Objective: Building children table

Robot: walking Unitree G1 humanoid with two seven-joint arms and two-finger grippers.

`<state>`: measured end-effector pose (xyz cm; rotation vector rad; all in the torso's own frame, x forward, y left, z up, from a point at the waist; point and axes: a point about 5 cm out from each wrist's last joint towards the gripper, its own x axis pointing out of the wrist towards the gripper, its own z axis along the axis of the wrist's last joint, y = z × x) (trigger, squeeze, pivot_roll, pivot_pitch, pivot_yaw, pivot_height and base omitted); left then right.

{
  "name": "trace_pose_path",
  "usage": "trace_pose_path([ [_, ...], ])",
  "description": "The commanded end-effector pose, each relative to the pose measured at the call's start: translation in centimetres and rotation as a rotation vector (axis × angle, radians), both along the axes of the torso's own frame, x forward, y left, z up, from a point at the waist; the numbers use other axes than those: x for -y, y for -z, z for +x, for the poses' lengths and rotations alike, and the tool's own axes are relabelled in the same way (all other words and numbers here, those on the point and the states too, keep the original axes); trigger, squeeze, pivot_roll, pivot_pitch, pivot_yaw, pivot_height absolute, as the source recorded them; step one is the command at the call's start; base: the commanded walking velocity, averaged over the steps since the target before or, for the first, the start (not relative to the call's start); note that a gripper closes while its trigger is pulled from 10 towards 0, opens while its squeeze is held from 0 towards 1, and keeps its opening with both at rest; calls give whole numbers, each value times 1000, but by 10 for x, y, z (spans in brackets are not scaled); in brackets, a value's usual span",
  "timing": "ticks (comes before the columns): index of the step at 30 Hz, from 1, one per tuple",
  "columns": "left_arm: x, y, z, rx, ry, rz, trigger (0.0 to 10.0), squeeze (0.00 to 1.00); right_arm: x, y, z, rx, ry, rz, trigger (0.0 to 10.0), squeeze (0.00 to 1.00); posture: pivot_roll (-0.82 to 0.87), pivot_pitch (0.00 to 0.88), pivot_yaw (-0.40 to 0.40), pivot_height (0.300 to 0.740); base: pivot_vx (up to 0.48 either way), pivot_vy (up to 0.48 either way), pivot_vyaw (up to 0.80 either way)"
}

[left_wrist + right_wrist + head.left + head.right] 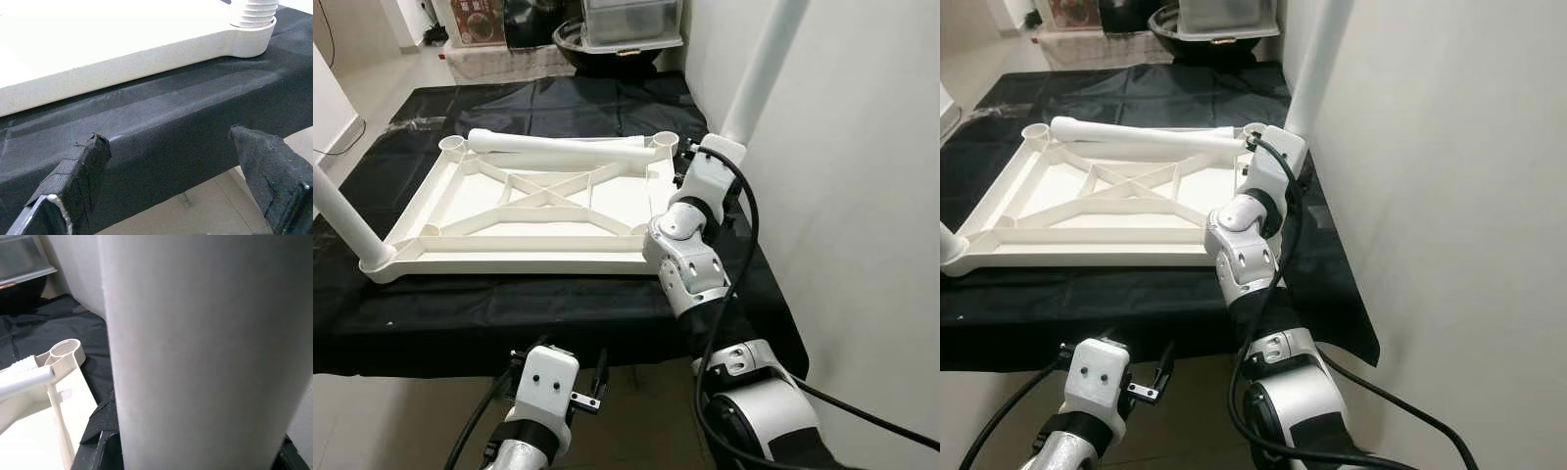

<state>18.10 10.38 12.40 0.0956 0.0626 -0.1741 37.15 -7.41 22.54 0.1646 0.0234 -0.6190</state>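
While the tabletop (538, 211) lies upside down on the counter (558, 313), right gripper (705, 157) fingers clamp an upright leg (759, 69) clear of the far-right socket, needing screwing in; left gripper (171, 161) fingers apart, idle.

The right arm (690, 250) is built of glossy silver-white shells joined by rounded black-ringed joints, with small dark screw recesses dotting the elbow housing. A thick black cable (744, 235) loops along its outer side and runs down past the bulky forearm segment. The left arm (540, 406) ends in a boxy white wrist block with two small dark holes on top, a metal bracket and thin black wires beside it. The left end effector (171, 171) has two dark fingers (80, 171) wrapped in what looks like woven black fabric tape, frayed at the tips.
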Motion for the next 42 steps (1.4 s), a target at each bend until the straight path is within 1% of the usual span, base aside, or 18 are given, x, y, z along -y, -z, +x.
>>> trace_pose_path([
  [1, -1, 7, -2, -26, -3, 12, 10000, 0, -15, 79, -21, -331, -31, 52, 10000, 0, 12, 118, 11, 740, 0, 0, 0],
  [4, -1, 7, -2, -26, -2, 12, 10000, 0, -15, 70, -18, -268, -57, 31, 10000, 0, 12, 118, 11, 740, 0, 0, 0],
  [5, -1, 7, -1, -27, -1, 12, 10000, 0, -17, 58, -15, -192, -92, 15, 10000, 0, 11, 106, 13, 740, 0, 0, 0],
  [6, -1, 9, -1, -30, 3, 13, 10000, 0, -16, 27, -9, -30, -136, -17, 10000, 0, 10, 95, 13, 740, 0, 0, 0],
  [13, -1, 10, 1, -31, 6, 15, 10000, 0, -13, -13, -7, 159, -180, -64, 10000, 0, 9, 87, 13, 740, 0, 0, 0],
  [14, -1, 11, 2, -31, 7, 16, 10000, 0, -12, -25, -7, 222, -198, -88, 10000, 0, 8, 83, 14, 740, 0, 0, 0],
  [17, -2, 11, 3, -31, 7, 18, 10000, 0, -11, -37, -7, 273, -220, -91, 10000, 0, 5, 79, 17, 740, 0, 0, 0],
  [18, -2, 12, 3, -31, 8, 19, 10000, 0, -11, -48, -8, 338, -255, -109, 10000, 0, 4, 77, 16, 740, 0, 0, 0],
  [20, -3, 13, 6, -30, 10, 22, 10000, 0, -17, -58, -10, 448, -457, -52, 10000, 0, 3, 71, 18, 740, 0, 0, 0],
  [21, -3, 13, 6, -30, 10, 22, 10000, 0, -17, -58, -10, 448, -457, -52, 10000, 0, 3, 71, 18, 740, 0, 0, 0],
  [23, -4, 13, 8, -28, 9, 10, 10000, 0, -22, -54, -12, 493, -636, 12, 10000, 0, 2, 68, 17, 740, 0, 0, 0],
  [25, -5, 12, 8, -26, 9, 2, 10000, 0, -22, -51, -14, 504, -678, 18, 10000, 0, 2, 68, 17, 740, 0, 0, 0],
  [26, -7, 11, 10, -20, 9, 4, 10000, 1000, -25, -47, -16, 505, -763, 36, 10000, 0, 0, 63, 19, 740, 0, 0, 0],
  [27, -9, 8, 14, -9, 9, -6, 10000, 1000, -28, -41, -18, 493, -864, 76, 10000, 0, -2, 55, 19, 740, 0, 0, 0],
  [33, -16, -4, 29, 39, 27, 38, 10000, 1000, -32, -23, -27, 449, -1081, 107, 10000, 0, -8, 42, 26, 740, 0, 0, 0],
  [34, -17, -10, 35, 59, 53, 83, 10000, 0, -34, -17, -33, 435, -1158, 107, 10000, 0, -8, 40, 27, 740, 0, 0, 0],
  [35, -18, -14, 40, 73, 68, 111, 10000, 0, -36, -12, -37, 427, -1235, 120, 10000, 0, -13, 33, 33, 740, 0, 0, 0],
  [42, -22, -23, 56, 102, 115, 159, 10000, 0, -44, 2, -53, 418, -1404, 135, 10000, 0, -11, 24, 39, 740, 0, 0, 0],
])
